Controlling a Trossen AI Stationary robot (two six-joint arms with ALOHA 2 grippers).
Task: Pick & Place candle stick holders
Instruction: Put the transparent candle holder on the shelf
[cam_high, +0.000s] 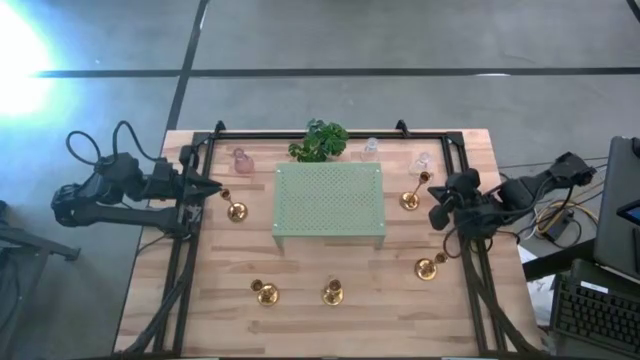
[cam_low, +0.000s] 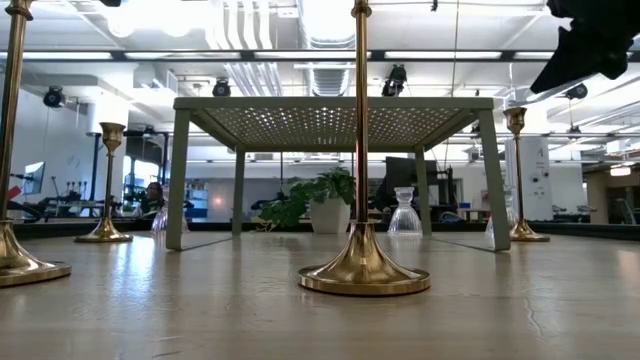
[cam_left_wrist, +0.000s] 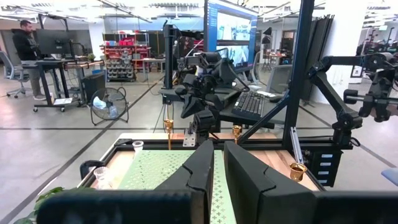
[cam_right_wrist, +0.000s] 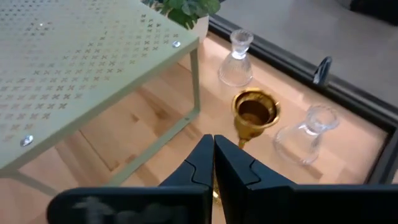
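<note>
Several gold brass candle stick holders stand upright on their round bases: one (cam_high: 236, 212) left of the stand, one (cam_high: 410, 200) right of it, others (cam_high: 427, 268) (cam_high: 265, 292) (cam_high: 333, 293) nearer the front. A pink glass holder (cam_high: 240, 160) and two clear ones (cam_high: 370, 150) (cam_high: 422, 162) stand along the far edge. My right gripper (cam_right_wrist: 213, 144) is shut, its tips just short of the cup (cam_right_wrist: 255, 112) of the holder right of the stand. My left gripper (cam_high: 215, 188) hovers slightly open at the table's left, pointing level. My right gripper's shut fingertips (cam_right_wrist: 205, 152) stand close by the brass holder's cup, slanting down from the table's right side. The fingers hide the stem below the cup, so I cannot tell whether they touch the holder.
A pale green perforated stand (cam_high: 330, 200) fills the table's middle, with a potted leafy plant (cam_high: 318, 140) behind it. A black frame rail (cam_high: 470, 190) runs around the table's edges. Bare wood lies in front of the stand, between the brass holders.
</note>
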